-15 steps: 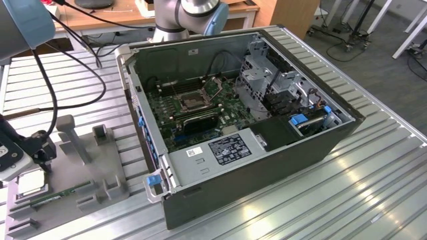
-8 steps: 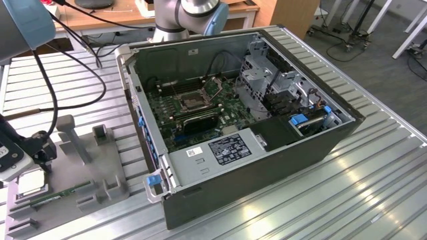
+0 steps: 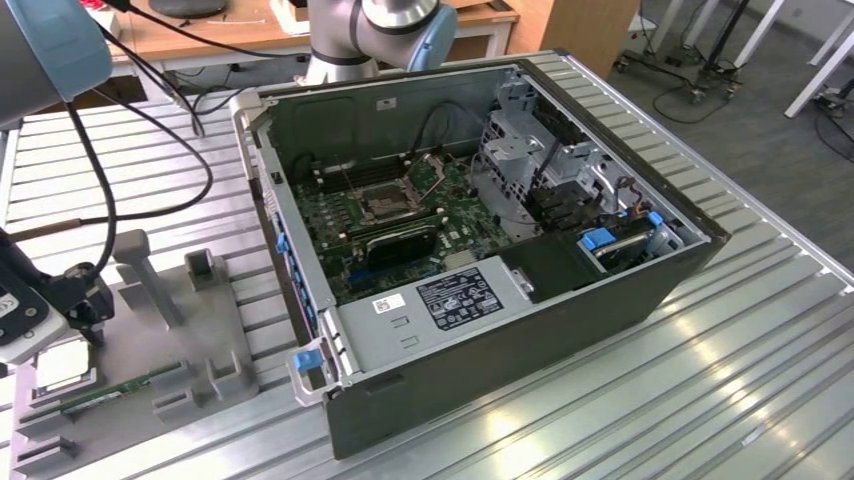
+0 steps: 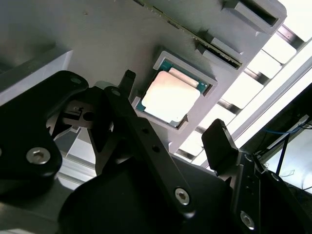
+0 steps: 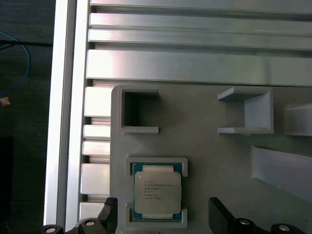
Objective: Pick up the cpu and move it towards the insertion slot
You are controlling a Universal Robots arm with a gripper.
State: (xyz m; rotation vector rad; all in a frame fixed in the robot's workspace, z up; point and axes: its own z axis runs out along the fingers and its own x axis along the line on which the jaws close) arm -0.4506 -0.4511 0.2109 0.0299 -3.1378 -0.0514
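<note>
The cpu (image 3: 62,366) lies flat in a square recess of the grey holder (image 3: 200,340) at the exterior view's left; its silvery top shows in both wrist views (image 4: 168,92) (image 5: 157,192). My gripper (image 3: 74,305) hangs just above it, open, with one black finger (image 5: 109,210) on each side of the chip and nothing held (image 4: 173,105) (image 5: 163,210). The insertion slot (image 3: 378,203), a square socket with a metal frame, sits on the green motherboard inside the open computer case, well off to the exterior view's right of the gripper.
The open computer case (image 3: 534,330) stands in the middle of the slatted aluminium table (image 3: 721,400). A thin green memory stick (image 3: 100,392) lies in the holder beside the cpu. Upright grey posts (image 3: 140,275) rise from the holder. Black cables (image 3: 174,150) trail behind.
</note>
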